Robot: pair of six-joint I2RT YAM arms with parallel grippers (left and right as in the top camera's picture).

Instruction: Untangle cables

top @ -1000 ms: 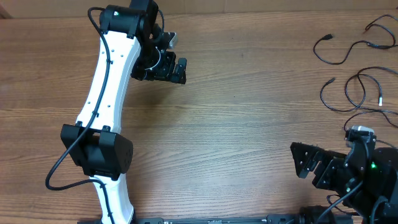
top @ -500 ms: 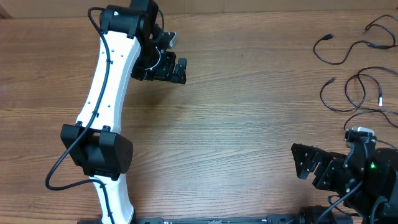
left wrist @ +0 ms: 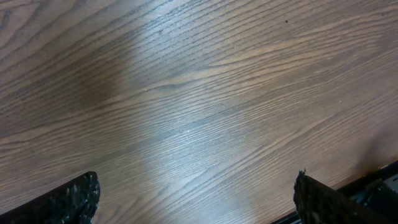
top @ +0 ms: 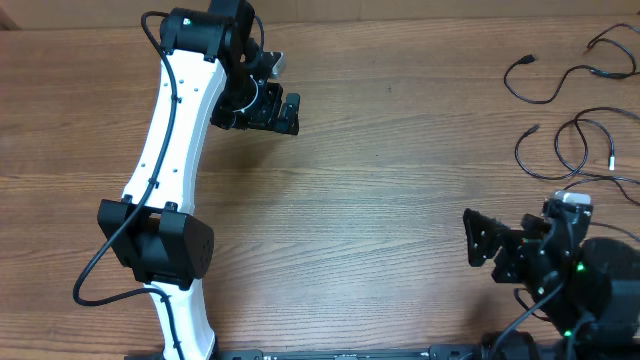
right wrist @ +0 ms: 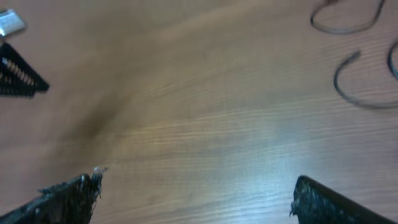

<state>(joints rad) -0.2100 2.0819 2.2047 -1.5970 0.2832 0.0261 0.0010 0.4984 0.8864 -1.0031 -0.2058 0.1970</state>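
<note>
Bare brown wood grain fills every view; the table carries nothing across its middle and left.

Nearest the front edge, at the right, sits the right gripper. It aims across the table toward the left, and its fingers are spread wide, one in each lower corner of its wrist view, with only wood between them.

Beyond it, along the right edge, lie the cables: several thin black leads in loose loops, spread from just past the right wrist up to the far right corner. The closest lead curls in an open loop, and a strand from it runs off toward the right edge. Farther back the loops seem to cross one another, though how they are knotted is too fine to tell. In the right wrist view the cables show only in the upper right, so they lie ahead of and to the right of those fingers, not between them.

Farthest off, at the back left, hangs the left gripper, its fingers likewise wide apart over empty wood, well apart from any cable.

The right arm is plainly the nearer one. I judge it must swing rightward and reach outward to straddle the closest loop.
</note>
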